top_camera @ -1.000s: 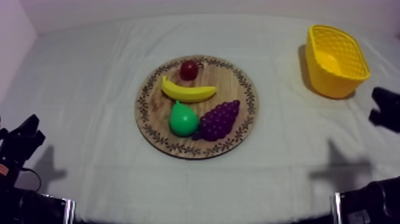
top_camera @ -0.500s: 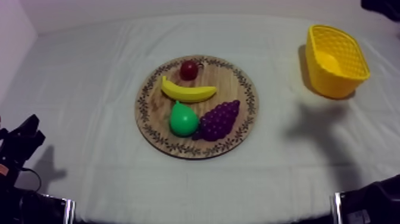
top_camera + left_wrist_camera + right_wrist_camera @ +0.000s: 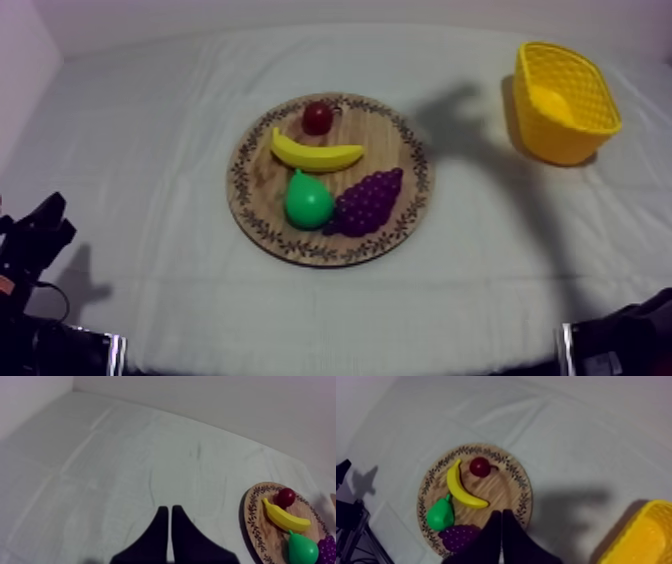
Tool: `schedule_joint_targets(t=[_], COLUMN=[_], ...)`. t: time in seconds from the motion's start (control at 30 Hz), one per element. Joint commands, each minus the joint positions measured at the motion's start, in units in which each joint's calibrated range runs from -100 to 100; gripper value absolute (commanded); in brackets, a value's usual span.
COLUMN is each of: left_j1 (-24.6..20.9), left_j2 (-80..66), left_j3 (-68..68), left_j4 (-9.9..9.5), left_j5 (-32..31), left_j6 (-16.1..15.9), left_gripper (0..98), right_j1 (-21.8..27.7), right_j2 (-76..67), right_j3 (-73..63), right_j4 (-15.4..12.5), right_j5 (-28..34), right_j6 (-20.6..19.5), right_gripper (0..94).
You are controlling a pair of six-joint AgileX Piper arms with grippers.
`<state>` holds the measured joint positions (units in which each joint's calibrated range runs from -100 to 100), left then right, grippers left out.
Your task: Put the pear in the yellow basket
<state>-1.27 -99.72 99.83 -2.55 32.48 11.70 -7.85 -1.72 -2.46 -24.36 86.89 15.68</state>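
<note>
On the round wooden board (image 3: 392, 150) at the middle of the bench (image 3: 140, 140), the pear (image 3: 308, 203) is lying below the banana (image 3: 318, 153) and just beside the grapes (image 3: 368, 200). A small red fruit (image 3: 317, 117) is sitting beyond the banana. Well apart, the yellow basket (image 3: 565, 100) is standing at the far right. High to the right of the board, my right gripper (image 3: 501, 513) is hovering, its fingers (image 3: 511, 541) pressed together on nothing. My left gripper (image 3: 167, 510) is sitting low at the left, likewise closed and empty.
</note>
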Motion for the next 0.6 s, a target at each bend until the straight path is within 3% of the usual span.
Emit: schedule_joint_targets(t=[0.0,0.37,0.57], left_j1=[0.0,0.0,0.0], left_j2=[-0.02,-0.02,-0.02], left_j3=[-0.05,-0.05,-0.05], left_j4=[-0.01,-0.01,-0.01], left_j5=[0.01,0.01,0.01], left_j6=[0.0,0.0,0.0], left_gripper=[0.1,0.1,0.1], right_j1=[-3.79,-14.01,-17.89], right_j2=[4.82,13.42,15.78], right_j3=[-2.06,-6.18,-4.7], right_j4=[2.11,8.12,9.85], right_j5=[0.58,1.99,1.53], right_j6=[-1.72,-6.89,-9.46], right_gripper=[0.4,0.3,0.3])
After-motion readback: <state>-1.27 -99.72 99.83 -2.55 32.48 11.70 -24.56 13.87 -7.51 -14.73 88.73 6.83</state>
